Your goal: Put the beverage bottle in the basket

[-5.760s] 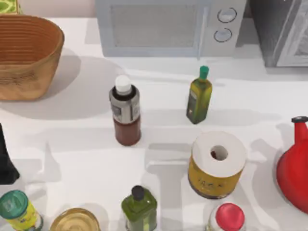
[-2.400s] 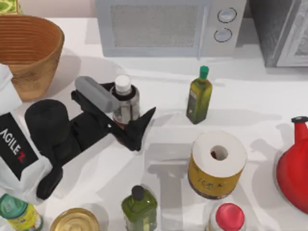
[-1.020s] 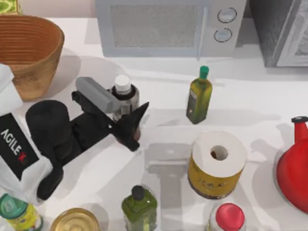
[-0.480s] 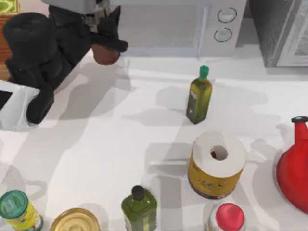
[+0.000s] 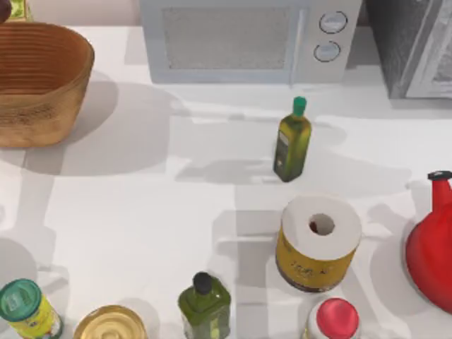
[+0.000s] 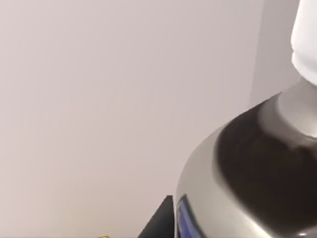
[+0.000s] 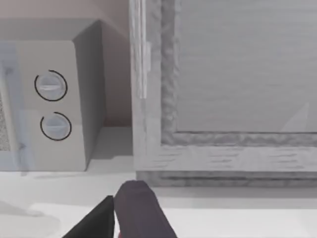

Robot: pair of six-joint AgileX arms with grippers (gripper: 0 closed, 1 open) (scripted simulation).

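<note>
Apparently the beverage bottle (image 6: pixel 247 163) hugs the left end effector (image 6: pixel 157 225).

On our white table (image 5: pixel 141 212) stood a wicker basket (image 5: pixel 39 85) at far left and a microwave (image 5: pixel 247 39) at the back. A slim olive-green bottle (image 5: pixel 292 141) stood mid-table, a paper roll (image 5: pixel 318 241) nearer, a red jug (image 5: pixel 431 247) at right. Along the front edge: a green-lidded can (image 5: pixel 25 309), a gold-topped tin (image 5: pixel 109 323), a squat green bottle (image 5: pixel 204 305), a red-capped container (image 5: pixel 335 319).
</note>
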